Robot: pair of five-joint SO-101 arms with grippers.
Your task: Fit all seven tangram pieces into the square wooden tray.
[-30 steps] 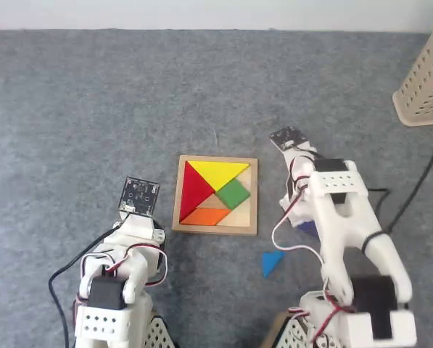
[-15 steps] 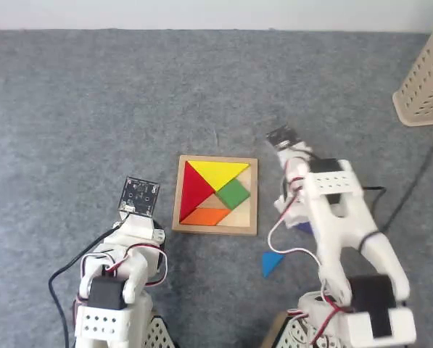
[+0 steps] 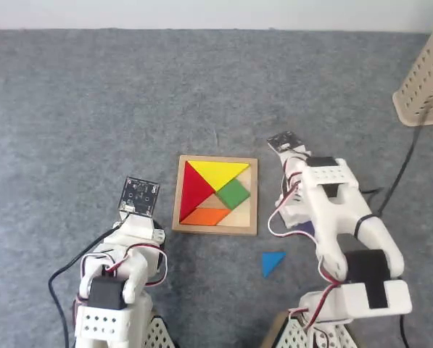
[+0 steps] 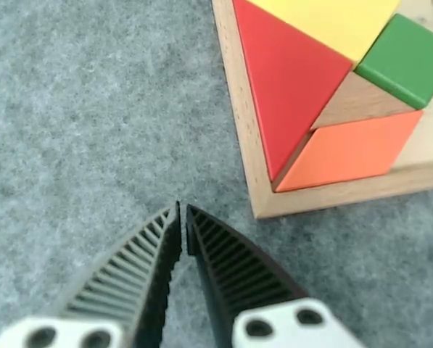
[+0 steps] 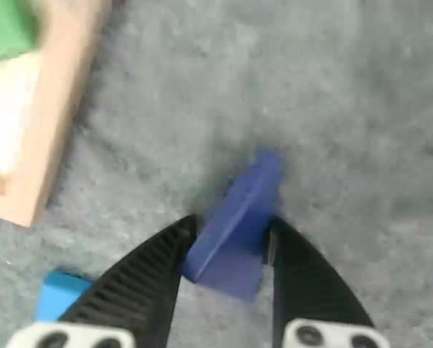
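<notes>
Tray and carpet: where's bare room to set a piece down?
In the tray, bare wood shows in the corner bordered by the green square, the orange piece and its wall. On the carpet, the broad stretch beyond the tray is free. Crowded: right of the tray, where the right claw grips the dark blue piece near the light blue triangle.

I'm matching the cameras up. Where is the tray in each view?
High view: tray at the picture's centre.
Left wrist view: tray corner just ahead of the left gripper.
Right wrist view: tray rim beside the right gripper.
Shared landmark: the green piece inside it.
</notes>
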